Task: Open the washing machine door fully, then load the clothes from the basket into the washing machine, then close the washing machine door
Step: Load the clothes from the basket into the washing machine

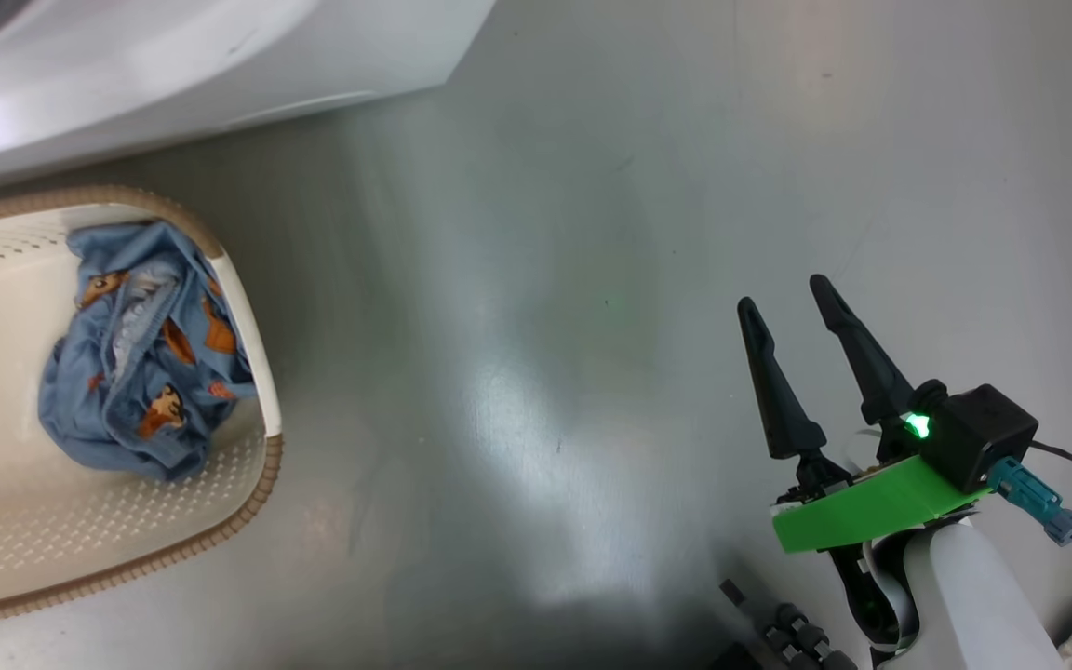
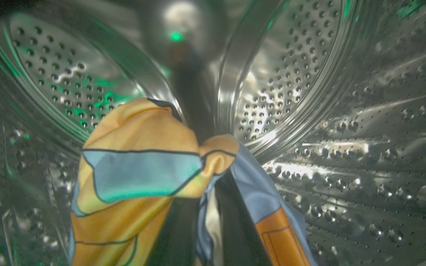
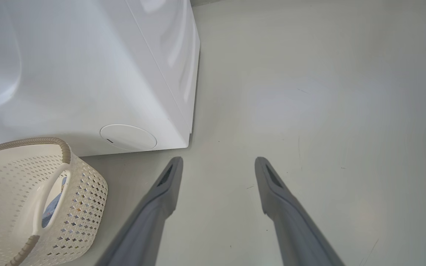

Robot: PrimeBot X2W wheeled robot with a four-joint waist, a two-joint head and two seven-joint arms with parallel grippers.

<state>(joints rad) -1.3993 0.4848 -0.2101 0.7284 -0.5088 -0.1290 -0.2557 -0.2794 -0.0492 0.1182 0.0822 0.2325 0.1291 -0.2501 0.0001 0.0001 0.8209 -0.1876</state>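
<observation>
My left gripper [image 2: 210, 159] is inside the washing machine's steel perforated drum [image 2: 290, 74], shut on a piece of the clothes [image 2: 139, 173], orange and light blue fabric that drapes over its dark fingers. More of the clothes [image 1: 140, 363], a blue bundle with orange figures, lies in the cream basket [image 1: 261, 484] on the floor in front of the white washing machine [image 1: 220, 65]. My right gripper [image 1: 783, 293] hovers open over bare floor, well right of the basket, with nothing between its fingers. The washing machine door is out of view.
The right wrist view looks past the open right gripper [image 3: 218, 160] at the washing machine's lower front corner [image 3: 87, 74] with its round hatch [image 3: 128, 136] and the basket [image 3: 83, 192] beside it. Grey floor stretches to the right.
</observation>
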